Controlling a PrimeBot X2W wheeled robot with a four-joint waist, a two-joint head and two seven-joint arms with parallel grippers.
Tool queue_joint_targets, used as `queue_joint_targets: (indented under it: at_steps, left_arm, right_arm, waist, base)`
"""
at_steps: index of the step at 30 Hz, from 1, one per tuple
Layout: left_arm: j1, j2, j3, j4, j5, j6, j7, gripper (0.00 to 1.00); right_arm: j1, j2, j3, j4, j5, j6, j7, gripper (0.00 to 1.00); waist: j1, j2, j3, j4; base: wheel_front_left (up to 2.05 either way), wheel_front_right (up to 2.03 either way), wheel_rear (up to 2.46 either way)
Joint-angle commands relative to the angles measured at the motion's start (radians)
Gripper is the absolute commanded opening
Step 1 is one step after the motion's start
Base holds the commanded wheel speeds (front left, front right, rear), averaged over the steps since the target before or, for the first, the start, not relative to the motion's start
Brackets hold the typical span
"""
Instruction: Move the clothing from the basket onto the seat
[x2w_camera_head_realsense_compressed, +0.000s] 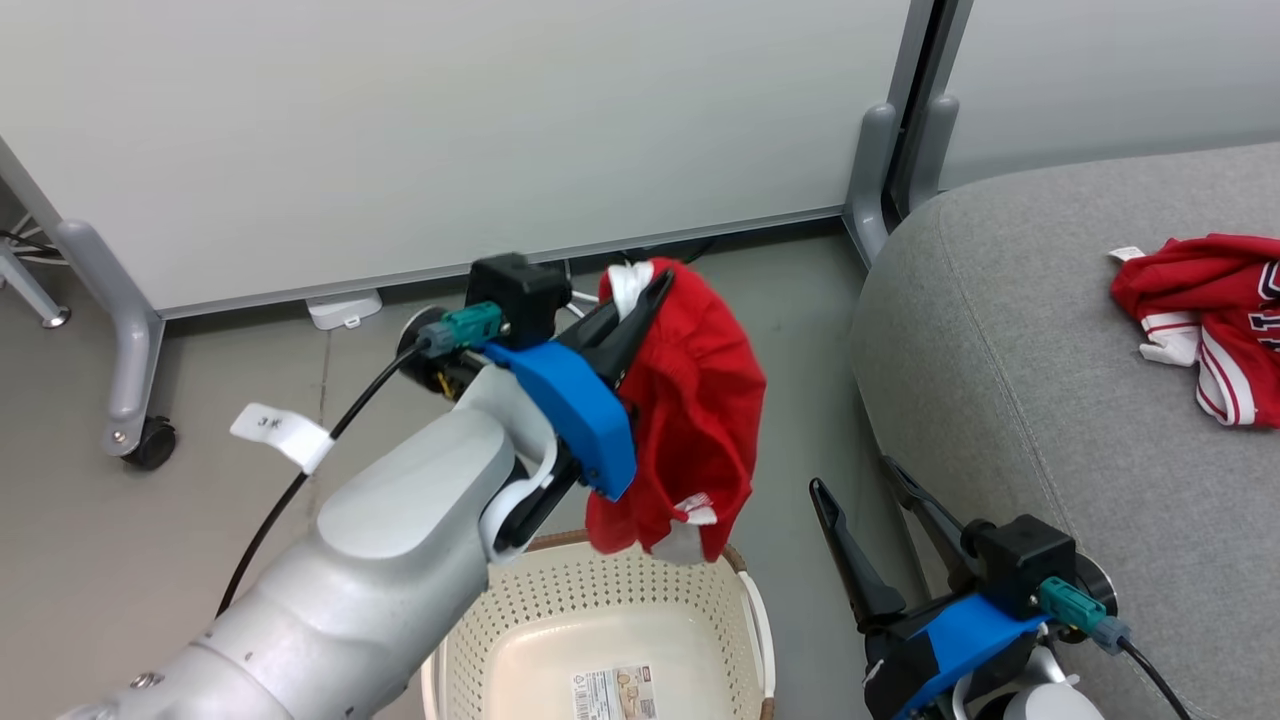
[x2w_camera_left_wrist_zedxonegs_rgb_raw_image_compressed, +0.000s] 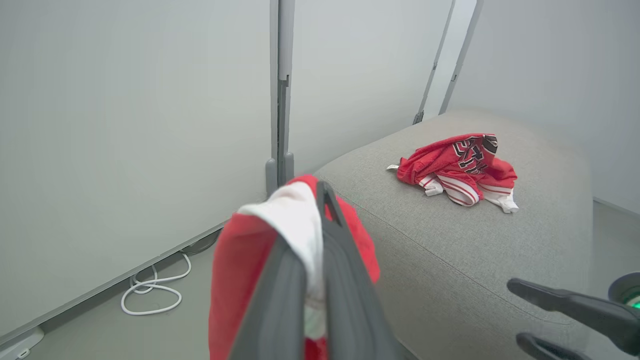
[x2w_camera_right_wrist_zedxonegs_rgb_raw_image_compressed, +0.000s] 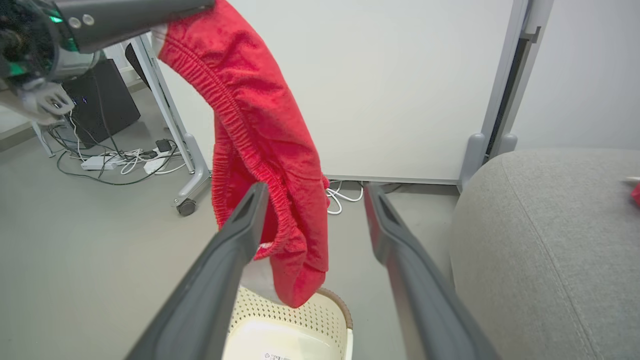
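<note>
The left gripper (x2w_camera_head_realsense_compressed: 648, 292) is clamped on the red shorts (x2w_camera_head_realsense_compressed: 700, 400), its two dark fingers pressed together over a fold of white trim at the garment's top. The shorts hang free from that grip, elastic waistband bunched, and their lowest hem dangles over the far rim of the basket (x2w_camera_head_realsense_compressed: 600, 590); whether the cloth touches the rim cannot be told. The basket stands on the grey floor (x2w_camera_head_realsense_compressed: 200, 500), and the label sticker (x2w_camera_head_realsense_compressed: 612, 693) shows on its bare bottom.

The right gripper (x2w_camera_head_realsense_compressed: 855, 478) is low, between the basket and the rounded side edge of the seat (x2w_camera_head_realsense_compressed: 1050, 350). Its fingers are spread wide with nothing between them (in the right wrist view the shorts hang beyond its one finger, not inside the gap).

The jersey (x2w_camera_head_realsense_compressed: 1210, 310) lies crumpled on top of the seat, well in from that rounded side edge and well apart from both grippers. Its striped cuffs and black-white lettering face up, and a small white tag (x2w_camera_head_realsense_compressed: 1127, 254) sticks out at its end nearest the panels.

Behind the basket stand pale partition panels (x2w_camera_head_realsense_compressed: 400, 130) on grey feet, one with a black castor (x2w_camera_head_realsense_compressed: 150, 442). A loop of white cable (x2w_camera_left_wrist_zedxonegs_rgb_raw_image_compressed: 150, 292) lies on the floor at the foot of the panels.
</note>
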Motion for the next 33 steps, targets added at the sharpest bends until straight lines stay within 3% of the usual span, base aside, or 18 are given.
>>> queue_joint_targets:
  at_steps: [1, 12, 23, 33]
  left_arm:
    - [-0.026, -0.006, -0.004, -0.005, 0.005, -0.001, -0.001, 0.00]
    - [-0.108, -0.055, -0.032, -0.003, -0.002, -0.001, 0.005, 0.00]
    - [-0.123, -0.068, -0.066, 0.009, -0.018, -0.001, -0.003, 0.00]
    - [-0.139, -0.080, -0.085, 0.012, -0.033, -0.001, -0.013, 0.00]
  right_arm:
    - [0.011, -0.002, 0.000, 0.002, 0.001, 0.000, 0.001, 1.00]
    - [0.009, -0.001, -0.002, 0.004, 0.001, 0.000, 0.017, 1.00]
    - [-0.020, -0.002, -0.008, 0.019, 0.004, 0.000, 0.039, 1.00]
    - [-0.186, -0.001, 0.026, 0.167, -0.031, 0.000, 0.119, 1.00]
  waist:
    - [0.0002, -0.0001, -0.005, 0.003]
    - [0.0002, -0.0001, -0.038, 0.003]
    - [0.0002, -0.0001, -0.036, 0.004]
    - [0.0002, -0.0001, -0.016, 0.008]
  base:
    - [0.00, 0.00, 0.00]
    - [0.00, 0.00, 0.00]
    - [0.00, 0.00, 0.00]
    - [0.00, 0.00, 0.00]
